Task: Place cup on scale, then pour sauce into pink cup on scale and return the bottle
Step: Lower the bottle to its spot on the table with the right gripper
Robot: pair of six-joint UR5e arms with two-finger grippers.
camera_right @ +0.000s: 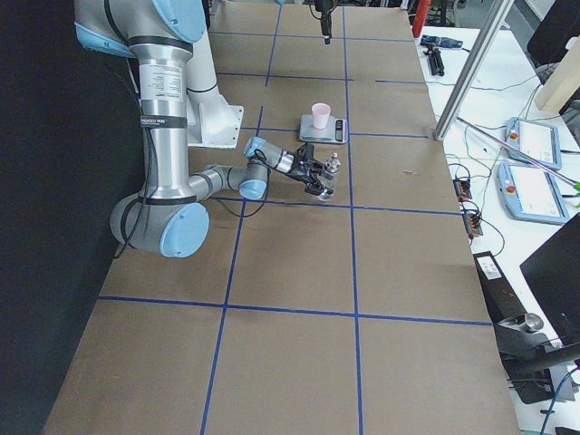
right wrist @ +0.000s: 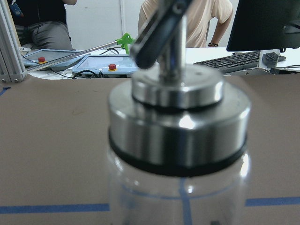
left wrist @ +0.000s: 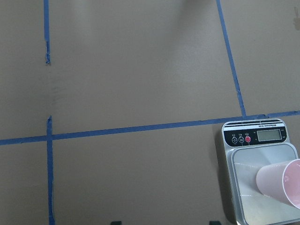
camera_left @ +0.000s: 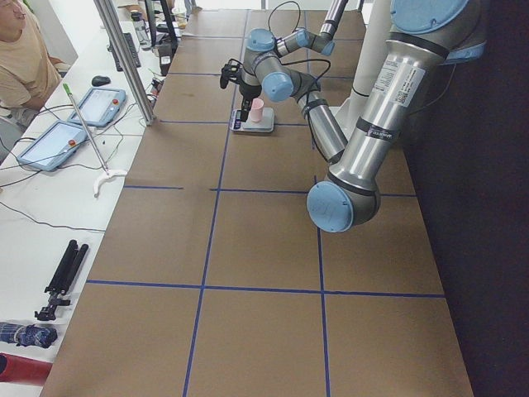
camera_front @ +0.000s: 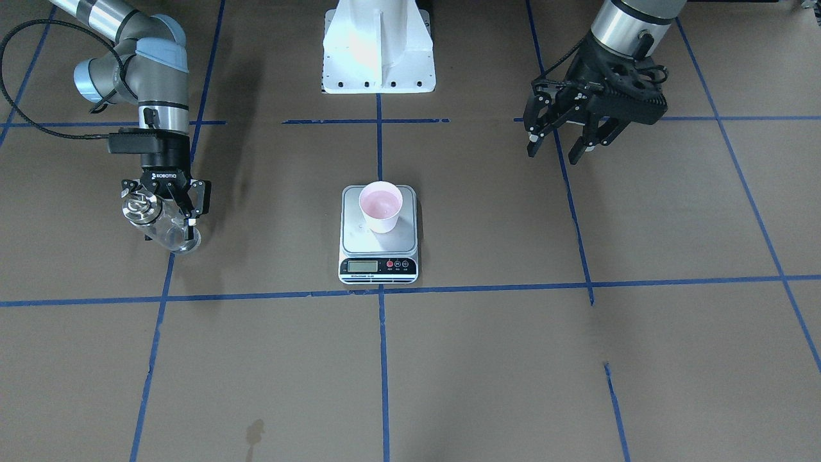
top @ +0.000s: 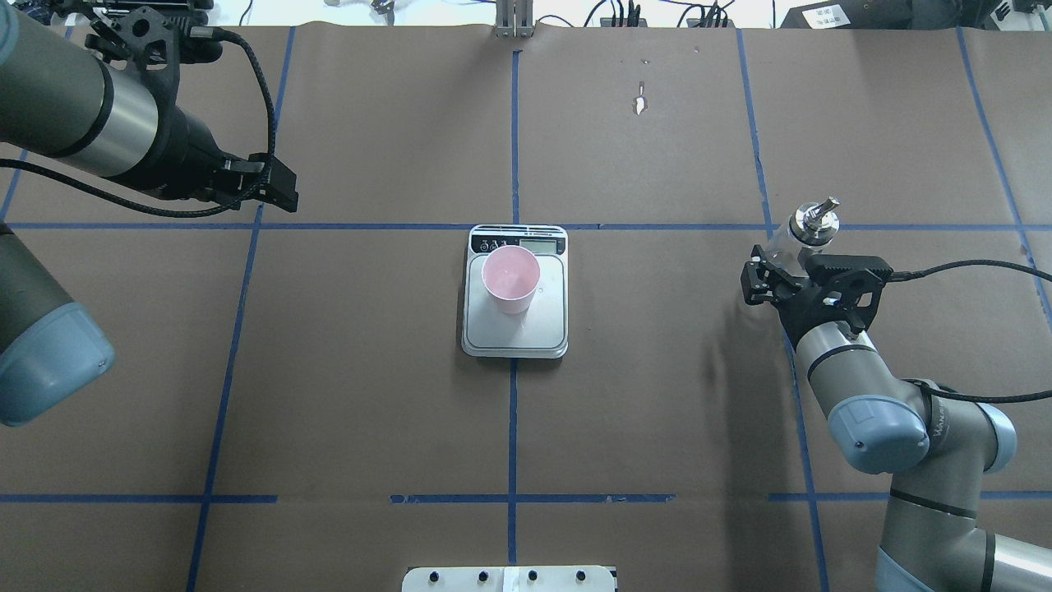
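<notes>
The pale pink cup (camera_front: 380, 206) stands upright on the silver scale (camera_front: 359, 242) at the table's middle, and the two also show in the overhead view as cup (top: 510, 279) and scale (top: 549, 327). My right gripper (camera_front: 170, 228) is shut on the clear glass bottle (camera_front: 173, 232) with its silver pourer cap (top: 814, 220). It holds the bottle upright, low at the table, well to the right of the scale. The bottle fills the right wrist view (right wrist: 178, 140). The sauce is too clear to make out. My left gripper (camera_front: 553, 154) is open and empty, raised above the table on the scale's other side.
The white robot base plate (camera_front: 378, 58) sits behind the scale. Blue tape lines cross the brown table cover. A small stain (camera_front: 254, 431) marks the far side. A side bench with tablets (camera_left: 83, 116) and an operator lies beyond the table's edge.
</notes>
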